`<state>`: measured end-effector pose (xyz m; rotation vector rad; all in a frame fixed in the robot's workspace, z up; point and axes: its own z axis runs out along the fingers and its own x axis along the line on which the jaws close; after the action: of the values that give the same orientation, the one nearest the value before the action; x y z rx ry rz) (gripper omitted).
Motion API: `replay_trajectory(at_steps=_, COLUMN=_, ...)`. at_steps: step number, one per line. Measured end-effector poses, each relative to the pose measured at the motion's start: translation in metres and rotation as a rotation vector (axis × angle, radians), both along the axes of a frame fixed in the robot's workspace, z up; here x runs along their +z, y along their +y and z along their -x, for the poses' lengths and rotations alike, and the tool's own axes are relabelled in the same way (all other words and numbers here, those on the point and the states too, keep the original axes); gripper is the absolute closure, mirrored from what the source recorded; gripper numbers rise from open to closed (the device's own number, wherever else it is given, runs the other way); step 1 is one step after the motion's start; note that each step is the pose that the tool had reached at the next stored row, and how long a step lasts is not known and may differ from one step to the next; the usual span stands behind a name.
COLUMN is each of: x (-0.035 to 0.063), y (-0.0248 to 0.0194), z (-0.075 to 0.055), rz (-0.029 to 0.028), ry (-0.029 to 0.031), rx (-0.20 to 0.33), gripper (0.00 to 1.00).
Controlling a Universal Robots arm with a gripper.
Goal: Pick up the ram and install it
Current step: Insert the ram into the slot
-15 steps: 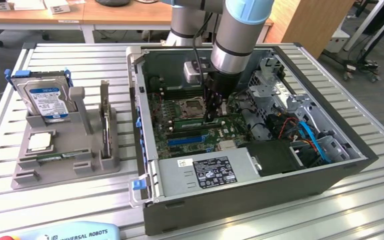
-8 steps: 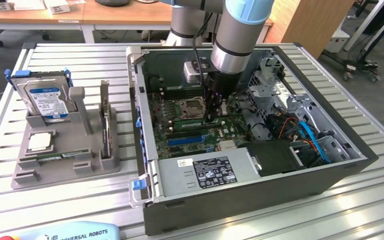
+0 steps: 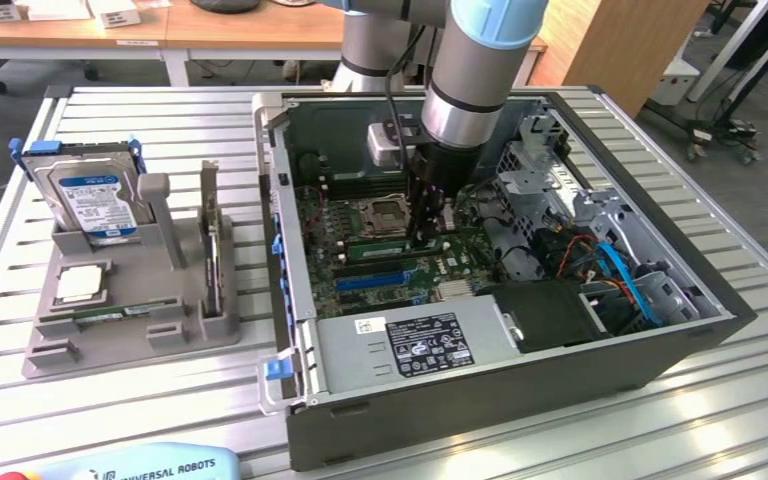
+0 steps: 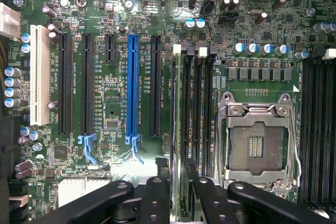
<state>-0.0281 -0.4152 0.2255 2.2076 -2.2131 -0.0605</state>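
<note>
Aluminium slats form the wide desk, and on it stands a dark grey metal computer case with its side panel off. A silver and pale-blue robot arm reaches down from above into the open case. Inside lies a green motherboard with rows of long black slots. Towards the near wall of the case sits a grey metal power supply box with a black-and-white label.

On the desk at the exterior view's left, well apart from the arm, is a grey plastic parts holder. A silver hard drive with a blue-white label stands upright in its far end. A small square silver processor chip lies flat in a pocket nearer the camera.

The black hand hangs low over the board. Its two fingers are open, one on each side of the ram, a long thin green circuit-board stick seen edge-on in the wrist view. The stick runs in line with the narrow black memory slots. It lies between the open silver-framed processor socket and a long blue expansion slot. Whether its lower edge has entered a slot cannot be told.
</note>
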Motion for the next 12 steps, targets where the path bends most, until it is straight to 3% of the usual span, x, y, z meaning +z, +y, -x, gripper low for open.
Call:
replay_trajectory(at_steps=4, x=0.001, y=0.0, z=0.0, rz=0.0, ry=0.0, rx=0.0, gripper=0.75)
replay_trajectory(at_steps=12, x=0.0186, y=0.0, z=0.0, rz=0.0, ry=0.0, rx=0.0, gripper=0.75)
